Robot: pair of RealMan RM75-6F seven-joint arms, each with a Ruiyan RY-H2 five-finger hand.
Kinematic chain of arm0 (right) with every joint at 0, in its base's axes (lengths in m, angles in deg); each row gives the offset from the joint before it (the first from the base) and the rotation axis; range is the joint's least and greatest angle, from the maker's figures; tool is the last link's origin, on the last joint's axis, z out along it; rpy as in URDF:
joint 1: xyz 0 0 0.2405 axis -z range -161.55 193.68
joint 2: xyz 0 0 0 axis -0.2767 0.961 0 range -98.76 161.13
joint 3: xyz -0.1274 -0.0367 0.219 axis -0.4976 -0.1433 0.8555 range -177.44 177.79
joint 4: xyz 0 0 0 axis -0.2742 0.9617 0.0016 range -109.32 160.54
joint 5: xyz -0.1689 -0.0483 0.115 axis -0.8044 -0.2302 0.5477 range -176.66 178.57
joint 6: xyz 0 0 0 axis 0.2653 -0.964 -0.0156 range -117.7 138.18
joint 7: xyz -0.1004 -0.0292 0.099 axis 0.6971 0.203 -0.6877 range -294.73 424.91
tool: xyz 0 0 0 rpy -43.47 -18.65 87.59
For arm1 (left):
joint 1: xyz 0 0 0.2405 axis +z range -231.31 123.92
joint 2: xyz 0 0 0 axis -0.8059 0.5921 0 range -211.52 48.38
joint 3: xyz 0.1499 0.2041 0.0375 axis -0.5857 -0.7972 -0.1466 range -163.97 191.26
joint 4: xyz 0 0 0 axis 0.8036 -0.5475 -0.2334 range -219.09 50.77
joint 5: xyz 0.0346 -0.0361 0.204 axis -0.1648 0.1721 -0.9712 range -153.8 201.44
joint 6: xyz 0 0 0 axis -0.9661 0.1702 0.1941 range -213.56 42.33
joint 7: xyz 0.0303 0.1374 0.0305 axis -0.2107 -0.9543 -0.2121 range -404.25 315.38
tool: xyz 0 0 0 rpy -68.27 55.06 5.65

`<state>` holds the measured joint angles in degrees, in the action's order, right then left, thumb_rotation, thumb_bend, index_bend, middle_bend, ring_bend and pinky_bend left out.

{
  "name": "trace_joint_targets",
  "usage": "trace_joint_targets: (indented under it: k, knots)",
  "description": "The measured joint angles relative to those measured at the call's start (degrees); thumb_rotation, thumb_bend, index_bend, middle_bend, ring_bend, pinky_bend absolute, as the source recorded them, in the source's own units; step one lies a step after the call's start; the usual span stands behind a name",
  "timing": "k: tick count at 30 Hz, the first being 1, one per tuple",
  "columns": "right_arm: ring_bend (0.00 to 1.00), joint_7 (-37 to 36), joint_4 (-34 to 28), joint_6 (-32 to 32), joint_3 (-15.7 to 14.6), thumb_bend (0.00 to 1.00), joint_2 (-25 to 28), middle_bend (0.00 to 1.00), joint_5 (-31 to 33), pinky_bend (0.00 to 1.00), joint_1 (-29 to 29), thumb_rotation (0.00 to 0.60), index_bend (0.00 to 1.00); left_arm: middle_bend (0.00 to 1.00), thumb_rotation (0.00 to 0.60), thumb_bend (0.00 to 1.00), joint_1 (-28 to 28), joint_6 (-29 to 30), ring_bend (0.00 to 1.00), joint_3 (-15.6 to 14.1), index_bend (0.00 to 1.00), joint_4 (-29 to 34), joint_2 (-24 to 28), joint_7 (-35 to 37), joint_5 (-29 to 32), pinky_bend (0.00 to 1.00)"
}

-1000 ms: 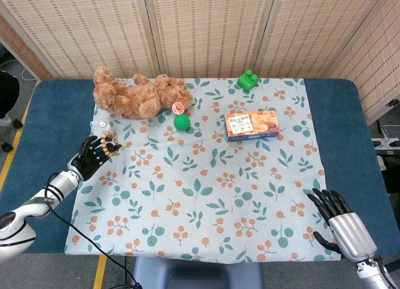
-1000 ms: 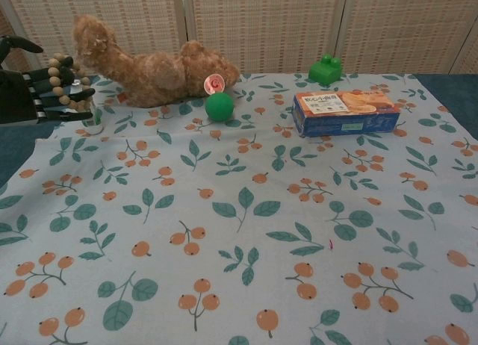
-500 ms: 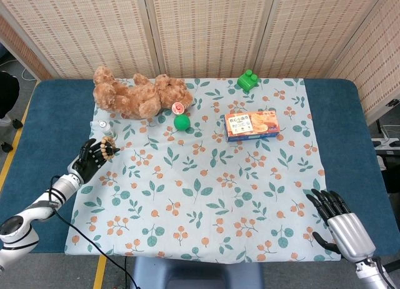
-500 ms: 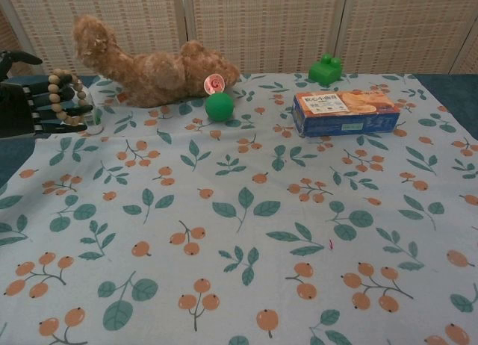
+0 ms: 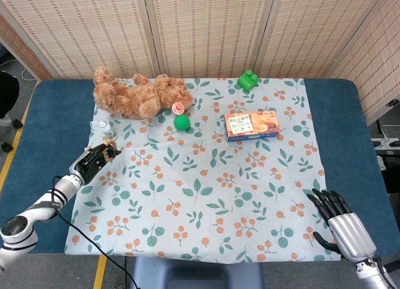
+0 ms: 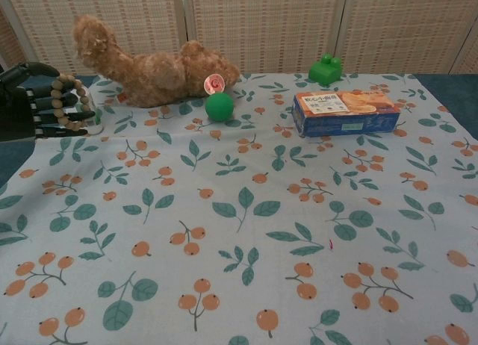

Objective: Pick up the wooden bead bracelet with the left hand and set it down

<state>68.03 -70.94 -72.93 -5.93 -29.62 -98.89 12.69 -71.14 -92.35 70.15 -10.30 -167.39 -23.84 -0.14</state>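
The wooden bead bracelet (image 6: 73, 102) loops around the dark fingers of my left hand (image 6: 33, 100), which holds it above the cloth's left edge. From the head view the left hand (image 5: 94, 161) is seen at the cloth's left side, with the bracelet (image 5: 112, 149) at its fingertips, mostly hidden by them. My right hand (image 5: 340, 224) is held above the near right corner of the table, fingers apart, holding nothing.
A brown plush toy (image 5: 135, 94) lies at the back left. A green ball (image 5: 182, 122) and a small round red-and-white thing (image 5: 178, 107) sit by it. An orange snack box (image 5: 252, 126) and a green block (image 5: 247, 81) are further right. A small bottle (image 5: 104, 127) stands behind my left hand.
My left hand, still holding the bracelet, has sunk lower over the cloth's left edge. The right hand has stayed put.
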Motion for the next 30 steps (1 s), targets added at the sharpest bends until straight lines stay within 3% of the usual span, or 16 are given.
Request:
trace_joint_targets:
  k: [7,19,30]
  knots:
    - [0.00,0.3,-0.1,0.2,0.0,0.22,-0.1,0.00,0.2,0.00,0.0,0.600,0.00,0.59,0.453,0.52,-0.2,-0.2,0.24,0.1,0.51,-0.5,-0.2,2.4,-2.0,0.01]
    - [0.00,0.3,-0.1,0.1,0.0,0.22,0.0,0.00,0.1,0.00,0.0,0.600,0.00,0.59,0.415,0.54,-0.3,-0.5,0.24,0.2,0.53,-0.4,-0.1,5.8,-4.5,0.01]
    - [0.00,0.2,-0.2,-0.1,-0.1,0.22,0.1,0.00,-0.1,0.00,0.1,0.600,0.00,0.61,0.357,0.72,-0.1,-0.4,0.24,0.2,0.55,0.2,0.1,7.4,-6.4,0.01]
